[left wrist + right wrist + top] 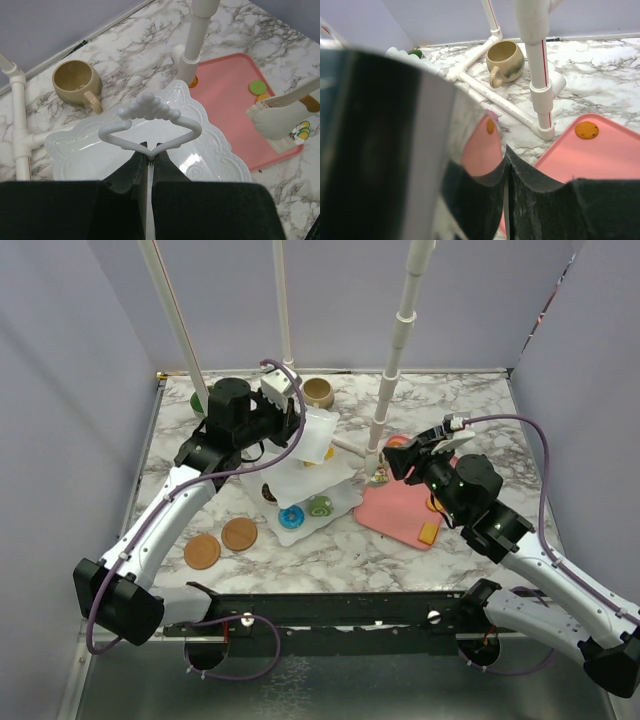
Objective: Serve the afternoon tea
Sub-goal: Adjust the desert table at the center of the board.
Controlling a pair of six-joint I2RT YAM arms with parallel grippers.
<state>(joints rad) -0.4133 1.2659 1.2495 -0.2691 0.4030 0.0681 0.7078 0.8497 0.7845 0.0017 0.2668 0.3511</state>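
The three-tier stand [210, 150] sits directly under the left gripper [150, 157]. Its jaws are pinched tight on the base of the white looped handle [150, 122], with the top plate spreading out beneath and beyond the fingertips. It looks like rigid, glossy plastic: probably light, but tall and top-heavy, so I would expect it to sway if carried fast. The thin loop is the sensible place to hold it, low down where the two arms of the loop meet. The plate edges look too slick and wavy for a two-finger pinch. The toy pastries, a blue donut [292, 517] and a green swirl [320, 506] among them, lie loose on the bottom tier and would likely slide at any tilt.

The tan mug [75, 84] stands past the left jaws and off to their left. The pink tray [225, 90] lies ahead of them to the right.

The right gripper [506, 170] looks clamped on the metal tongs [420, 150], and their blade fills the space just left of its jaws.

Only the left wrist view shows the pinch on the handle; from above, the arm hides it. Only the overhead view shows the lower tiers, the pastries and two brown discs [220, 543], which lie well back from the left jaws, towards that arm's base. The right wrist view picks out an orange cookie [586, 130] on the tray, just ahead of its jaws.
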